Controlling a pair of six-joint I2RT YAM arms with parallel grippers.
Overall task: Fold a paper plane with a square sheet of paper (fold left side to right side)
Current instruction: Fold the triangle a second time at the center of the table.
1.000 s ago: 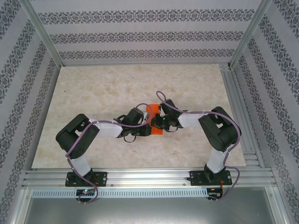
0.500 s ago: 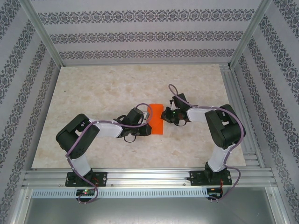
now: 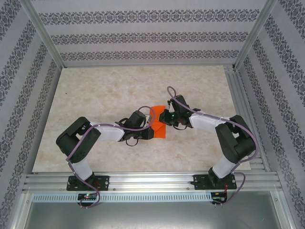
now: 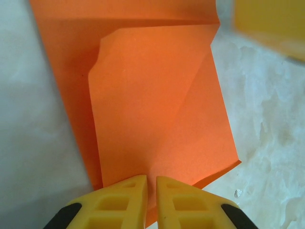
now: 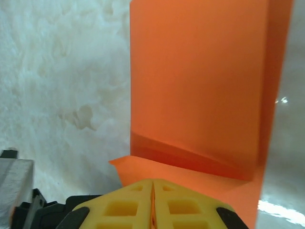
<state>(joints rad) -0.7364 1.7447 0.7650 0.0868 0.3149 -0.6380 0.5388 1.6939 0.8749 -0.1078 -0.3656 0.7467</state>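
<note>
The pale marbled table [image 3: 105,90] sits inside a booth of patterned wallpaper walls [image 3: 143,38] with bare metal posts [image 3: 43,34] at the corners. Near the middle of the table lies the orange paper plane [image 3: 160,130], so far a folded sheet, with the left gripper [image 3: 152,128] at its left edge and the right gripper [image 3: 165,118] at its right edge, both low over it. From the left wrist, the paper plane [image 4: 157,105] lies flat on the stone in overlapping layers, one flap with a slanted crease, and the left gripper [image 4: 151,179] has its yellow fingers [image 4: 121,200] drawn to a thin slit with the paper's near edge running in between. From the right wrist, the paper plane [image 5: 200,86] lifts up as a broad panel above a small folded step, and the right gripper [image 5: 152,183] is pressed tight with orange showing in the seam.
</note>
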